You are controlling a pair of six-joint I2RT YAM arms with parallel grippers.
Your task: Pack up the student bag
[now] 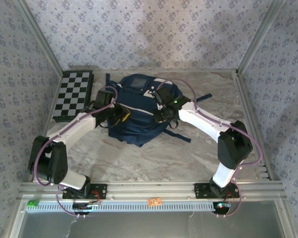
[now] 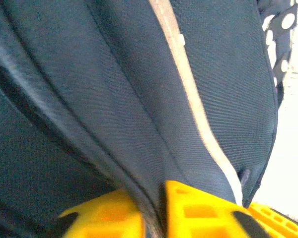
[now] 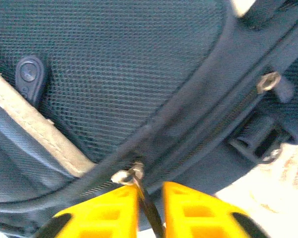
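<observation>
The student bag (image 1: pixel 139 116), navy with a pale stripe (image 2: pixel 188 89), lies flat at the middle of the table. My left gripper (image 1: pixel 123 115) is at its left side. A raised fold of the bag's fabric (image 2: pixel 114 124) stands in the narrow gap of the left gripper (image 2: pixel 154 218), with a dark slit beside the right finger. My right gripper (image 1: pixel 159 106) is over the bag's right side. A metal zipper pull (image 3: pixel 126 176) and its dark tab hang in the right gripper's (image 3: pixel 150 208) narrow gap, against the left finger and apart from the right one.
A black-and-white chessboard (image 1: pixel 73 94) lies at the back left beside the bag. The bag's dark straps (image 1: pixel 181 136) trail onto the marble table (image 1: pixel 154 158) toward the right. Metal frame posts and patterned walls close in the sides.
</observation>
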